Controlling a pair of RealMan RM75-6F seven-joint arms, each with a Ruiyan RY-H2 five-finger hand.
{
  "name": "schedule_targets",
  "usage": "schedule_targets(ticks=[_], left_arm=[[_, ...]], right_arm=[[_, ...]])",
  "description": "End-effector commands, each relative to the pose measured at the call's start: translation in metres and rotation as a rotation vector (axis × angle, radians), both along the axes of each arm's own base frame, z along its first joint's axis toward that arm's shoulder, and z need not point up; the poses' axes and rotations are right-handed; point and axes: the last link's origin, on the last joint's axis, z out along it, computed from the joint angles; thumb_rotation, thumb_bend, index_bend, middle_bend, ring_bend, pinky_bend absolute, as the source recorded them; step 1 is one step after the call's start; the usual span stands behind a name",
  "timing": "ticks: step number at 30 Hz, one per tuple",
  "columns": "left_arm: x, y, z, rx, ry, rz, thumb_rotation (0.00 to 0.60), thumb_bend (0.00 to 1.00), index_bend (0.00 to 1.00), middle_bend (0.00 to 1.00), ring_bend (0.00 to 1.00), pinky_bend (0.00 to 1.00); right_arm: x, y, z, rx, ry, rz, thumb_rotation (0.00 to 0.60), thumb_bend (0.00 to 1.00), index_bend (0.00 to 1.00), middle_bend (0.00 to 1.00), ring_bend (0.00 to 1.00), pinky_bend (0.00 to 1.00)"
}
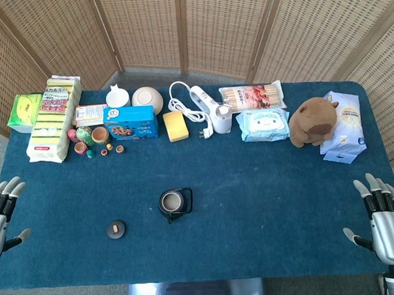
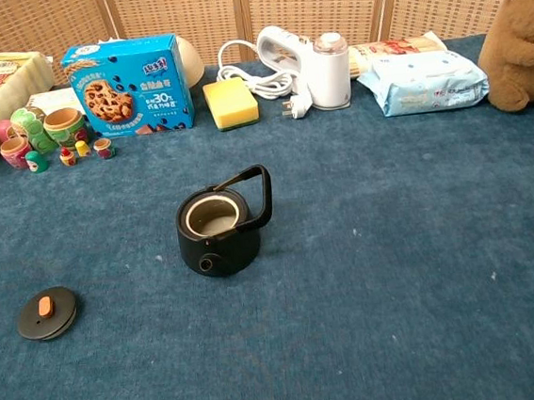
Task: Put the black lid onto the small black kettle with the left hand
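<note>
— Anything done yet?
— No; the black lid (image 2: 47, 313) lies on the tabletop (image 2: 397, 273), apart from the uncovered kettle (image 2: 219, 229); the left hand (image 1: 3, 211) is released, fingers spread, holding nothing; picking up and placing remain.

The head view looks steeply down from above the near edge, taking in the whole blue desk (image 1: 265, 203) out to the wicker screen (image 1: 178, 24) behind. The chest view sits low and near, facing far across the surface. Both share the kettle (image 1: 175, 203) (image 2: 221, 228), lid (image 1: 115, 229) (image 2: 47, 313) and far row.
</note>
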Motion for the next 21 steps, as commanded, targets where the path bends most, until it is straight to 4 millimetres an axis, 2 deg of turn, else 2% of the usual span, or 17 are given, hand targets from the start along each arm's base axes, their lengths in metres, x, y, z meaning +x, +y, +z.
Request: schedule_targets(ticks=[1,11,16,21], left_arm=[[0.001,0.000,0.000,-0.002,-0.004,-0.005,0.600,0.04,0.00,0.00,0.00,0.03],[0.003,0.000,-0.012,-0.067,0.010,-0.008,0.600,0.04,0.00,0.00,0.00,0.03],[0.014,0.000,-0.033,-0.172,0.067,-0.067,0.600,0.04,0.00,0.00,0.00,0.03],[0.030,0.007,-0.061,-0.267,0.188,-0.135,0.600,0.04,0.02,0.00,0.00,0.03]], right_arm=[[-0.001,-0.001,0.000,0.002,0.003,-0.004,0.600,0.01,0.11,0.01,0.00,0.00],[-0.002,-0.001,0.001,-0.004,0.000,-0.017,0.600,0.01,0.11,0.01,0.00,0.00],[-0.004,-0.003,0.000,0.003,-0.007,-0.042,0.600,0.01,0.12,0.01,0.00,0.00],[-0.004,-0.006,0.002,0.000,-0.020,-0.051,0.600,0.01,0.12,0.01,0.00,0.00]])
